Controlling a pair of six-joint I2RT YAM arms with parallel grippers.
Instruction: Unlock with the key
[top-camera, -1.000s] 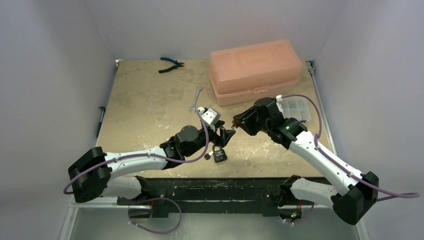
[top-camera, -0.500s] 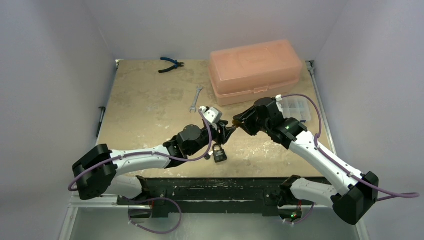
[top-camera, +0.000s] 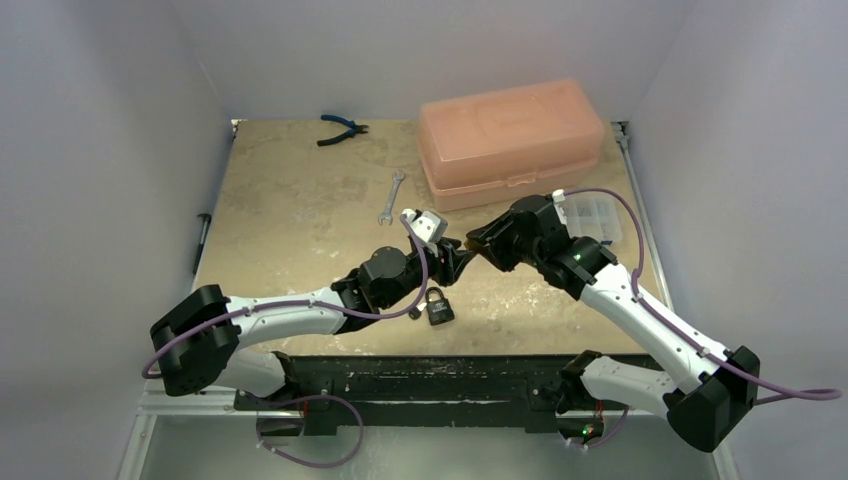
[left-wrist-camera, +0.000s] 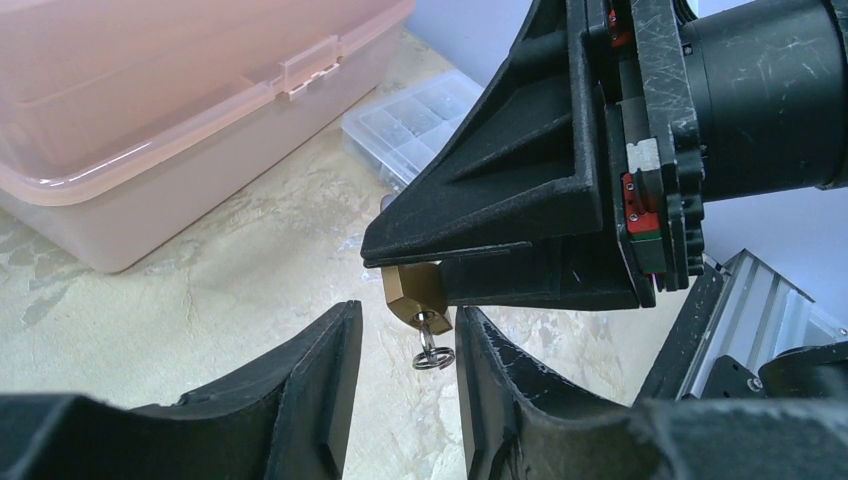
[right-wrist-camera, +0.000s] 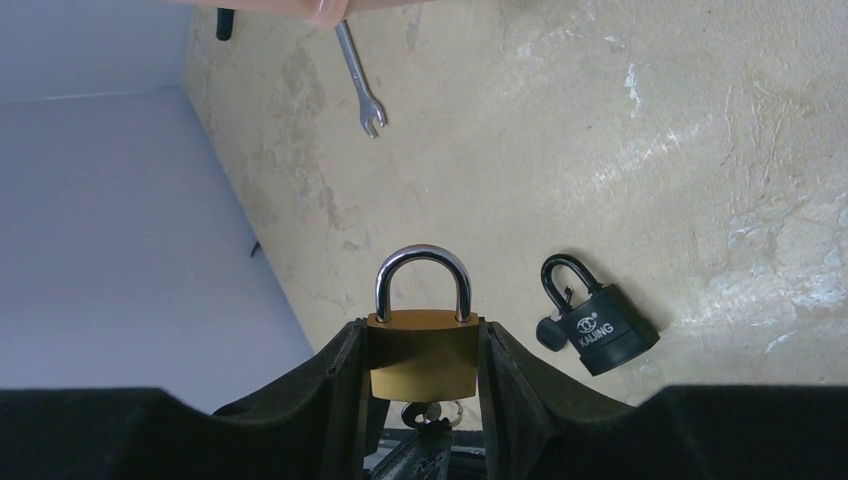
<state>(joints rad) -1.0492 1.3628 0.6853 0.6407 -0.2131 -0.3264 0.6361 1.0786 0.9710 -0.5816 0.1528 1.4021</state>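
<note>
A brass padlock (right-wrist-camera: 420, 362) with a closed silver shackle (right-wrist-camera: 422, 272) is clamped by its sides in my right gripper (right-wrist-camera: 420, 325), held above the table. The key (left-wrist-camera: 428, 343), with a small ring, sticks out of the lock's underside (left-wrist-camera: 412, 297). My left gripper (left-wrist-camera: 407, 315) meets the right gripper (top-camera: 475, 245) head-on in the top view. Its fingers (left-wrist-camera: 320, 370) stand on either side of the key with a gap on each side, so it is open. The key's blade is hidden inside the lock.
A black padlock (top-camera: 437, 305) with a black key lies on the table below the grippers. A pink plastic box (top-camera: 510, 140), a clear compartment case (top-camera: 592, 215), a wrench (top-camera: 391, 197) and blue pliers (top-camera: 342, 128) lie farther back.
My left gripper has moved slightly closer to the right gripper, and its jaws have narrowed around the key. The right arm has stayed put with the brass padlock.
</note>
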